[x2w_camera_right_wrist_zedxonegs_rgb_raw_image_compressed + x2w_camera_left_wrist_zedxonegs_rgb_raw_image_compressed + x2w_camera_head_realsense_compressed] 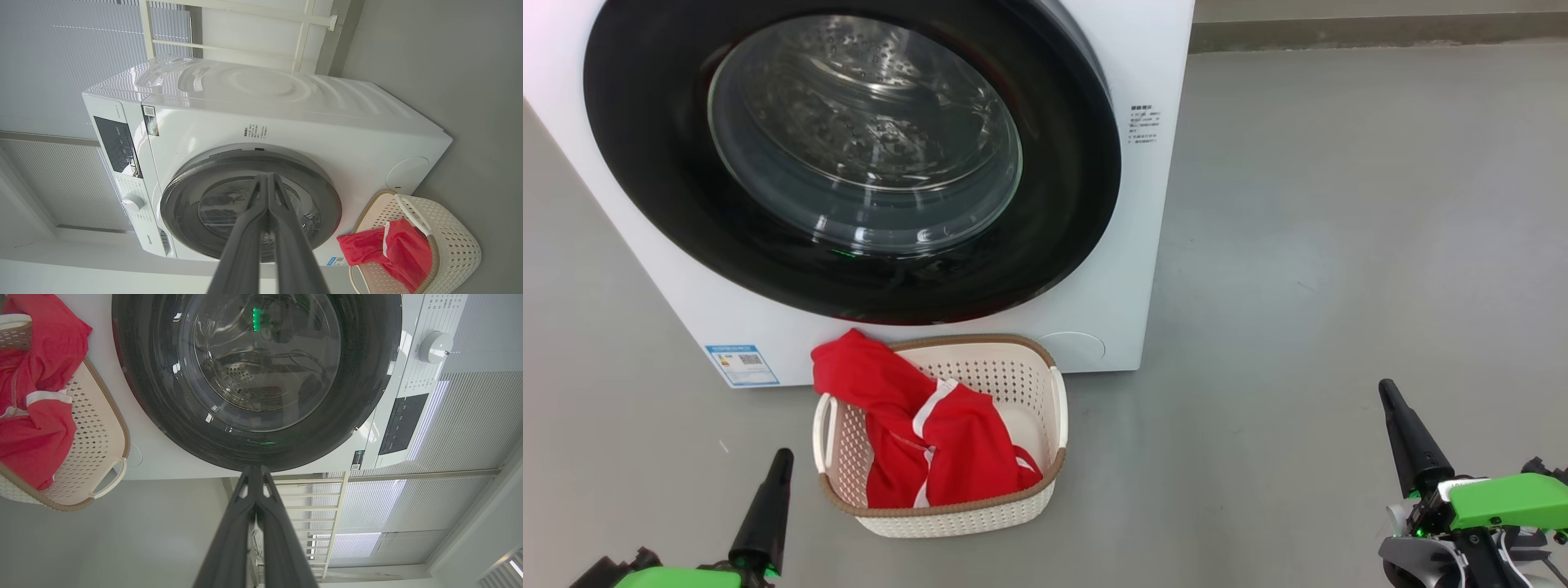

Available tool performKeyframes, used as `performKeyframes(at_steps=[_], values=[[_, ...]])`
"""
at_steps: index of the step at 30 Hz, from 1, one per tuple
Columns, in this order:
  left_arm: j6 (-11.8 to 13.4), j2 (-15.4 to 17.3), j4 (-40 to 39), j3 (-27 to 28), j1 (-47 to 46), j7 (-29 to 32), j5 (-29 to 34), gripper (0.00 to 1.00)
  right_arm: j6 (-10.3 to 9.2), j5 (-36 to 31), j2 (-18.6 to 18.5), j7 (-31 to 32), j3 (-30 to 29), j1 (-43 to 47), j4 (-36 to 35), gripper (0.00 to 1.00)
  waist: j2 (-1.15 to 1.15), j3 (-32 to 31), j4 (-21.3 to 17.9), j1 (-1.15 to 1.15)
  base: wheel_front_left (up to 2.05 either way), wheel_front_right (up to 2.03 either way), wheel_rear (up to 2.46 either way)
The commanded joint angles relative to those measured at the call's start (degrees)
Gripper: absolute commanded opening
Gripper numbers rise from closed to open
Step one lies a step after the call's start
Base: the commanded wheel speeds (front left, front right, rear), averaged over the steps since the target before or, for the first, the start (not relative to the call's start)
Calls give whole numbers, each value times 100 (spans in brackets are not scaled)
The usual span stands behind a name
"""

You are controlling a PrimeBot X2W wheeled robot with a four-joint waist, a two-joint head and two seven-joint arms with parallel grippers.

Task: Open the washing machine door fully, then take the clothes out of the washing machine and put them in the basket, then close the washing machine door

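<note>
Where the grey floor (1298,286) meets the foot of the big white boxy front-loading washing machine (1147,245), you have the small cream-white perforated plastic basket (1033,384) with a brown woven-look rim. It stands just in front of the machine's lower edge, below the large round door (654,163).

Door: wide glossy black rim, bulging clear glass window. It lies closed, flat against the machine's front. The perforated steel drum (849,73) is visible through the glass. A small blue label sticker (742,365) sits at the front's lower left corner, near the basket's far left corner.

Clothes: the soft bright red fabric garment (939,441) with white stripes lies inside the basket, across its left and middle part. One red fold hangs over the far left corner of the rim, toward the machine. On the right, the basket's bare inner wall shows.

Left tool (781,461): two long dark fingers pressed together with nothing between them, pointing toward the machine. It sits near the basket's near left corner, apart from it. Your left wrist view has the joined tip lined up on the door's black rim.

Right tool (1387,392): fingers likewise pressed together and empty. It is over open floor, well apart from the basket on its right side. Your right wrist view looks along the joined fingers at the door's glass.
</note>
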Motion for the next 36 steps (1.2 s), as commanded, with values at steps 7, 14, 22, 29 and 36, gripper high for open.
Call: performKeyframes(at_steps=[7,14,22,29,36], values=[[-41,50,-118,204,-227,19,-38,0,-3,22,-97,34,92,-240,-146,0,0,0,0,0,0,0,0],[-41,50,-118,204,-227,19,-39,0,-3,22,-97,34,93,-240,-146,0,0,0,0,0,0,0,0],[-41,50,-118,204,-227,19,-39,0,-3,22,-97,34,93,-240,-146,0,0,0,0,0,0,0,0],[-41,50,-118,204,-227,19,-39,0,-3,22,-97,34,93,-240,-146,0,0,0,0,0,0,0,0],[-41,50,-118,203,-227,19,-39,0,-3,22,-97,34,93,-240,-146,0,0,0,0,0,0,0,0]])
